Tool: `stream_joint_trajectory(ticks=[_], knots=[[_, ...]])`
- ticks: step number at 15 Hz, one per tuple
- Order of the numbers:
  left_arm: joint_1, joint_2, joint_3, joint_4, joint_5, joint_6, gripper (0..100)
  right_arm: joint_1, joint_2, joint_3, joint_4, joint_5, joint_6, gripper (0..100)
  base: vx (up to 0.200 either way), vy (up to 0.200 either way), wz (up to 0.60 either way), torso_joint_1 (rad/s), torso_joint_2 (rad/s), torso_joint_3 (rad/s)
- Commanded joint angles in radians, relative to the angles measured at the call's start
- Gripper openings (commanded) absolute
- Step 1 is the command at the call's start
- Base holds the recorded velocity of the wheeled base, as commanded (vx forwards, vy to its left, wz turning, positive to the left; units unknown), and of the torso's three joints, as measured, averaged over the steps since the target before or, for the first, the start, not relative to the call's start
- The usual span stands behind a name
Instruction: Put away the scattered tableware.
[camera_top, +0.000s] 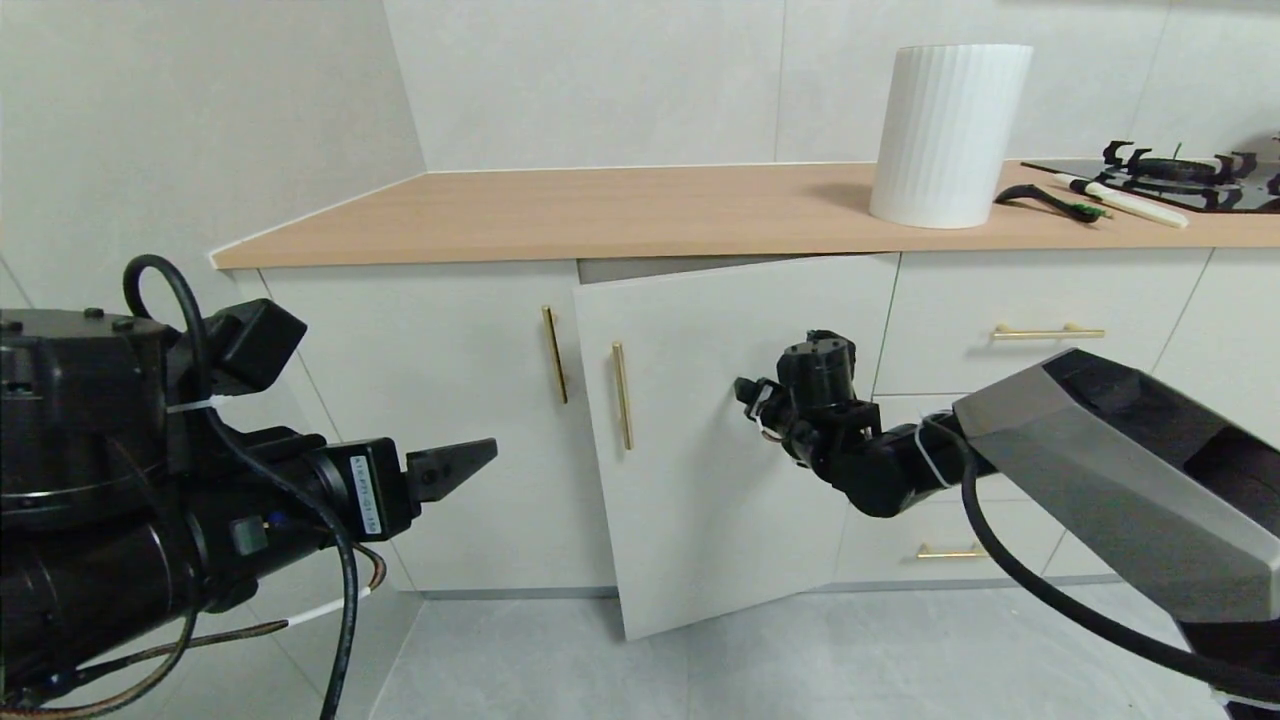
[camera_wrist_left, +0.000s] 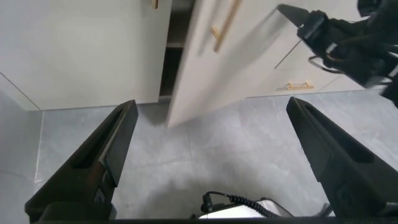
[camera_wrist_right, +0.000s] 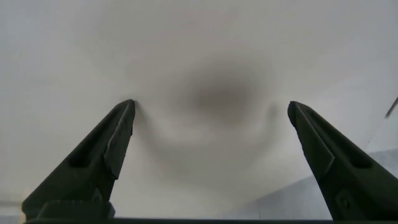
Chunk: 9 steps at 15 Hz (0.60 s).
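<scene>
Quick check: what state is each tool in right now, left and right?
Left tool: open, holding nothing.
Right tool: open, holding nothing, facing the cabinet door.

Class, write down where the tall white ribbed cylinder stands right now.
In the head view the white ribbed cylinder stands upright on the wooden countertop, right of centre, just left of a black-handled utensil and the black gas hob.

A black utensil (camera_top: 1035, 196) and a white utensil (camera_top: 1135, 205) lie flat, side by side, near the counter's (camera_top: 600, 210) right end, just beside an upright white ribbed holder (camera_top: 948, 133).
</scene>
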Motion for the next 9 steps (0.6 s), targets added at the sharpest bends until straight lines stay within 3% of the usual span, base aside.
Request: stream_joint_trajectory(ticks=[1, 6, 9], knots=[[0.000, 0.002, 0.003, -0.001, 0.001, -0.001, 100, -0.027, 0.065, -0.061, 0.002, -0.010, 0.001, 100, 0.000, 0.000, 0.00, 0.000, 0.00, 0.000], [0.000, 0.011, 0.004, -0.001, 0.001, -0.001, 100, -0.078, 0.181, -0.265, 0.055, -0.114, -0.002, 100, 0.000, 0.000, 0.00, 0.000, 0.00, 0.000], [0.000, 0.011, 0.004, -0.001, 0.001, -0.001, 100, -0.090, 0.204, -0.302, 0.077, -0.137, -0.002, 100, 0.000, 0.000, 0.00, 0.000, 0.00, 0.000]])
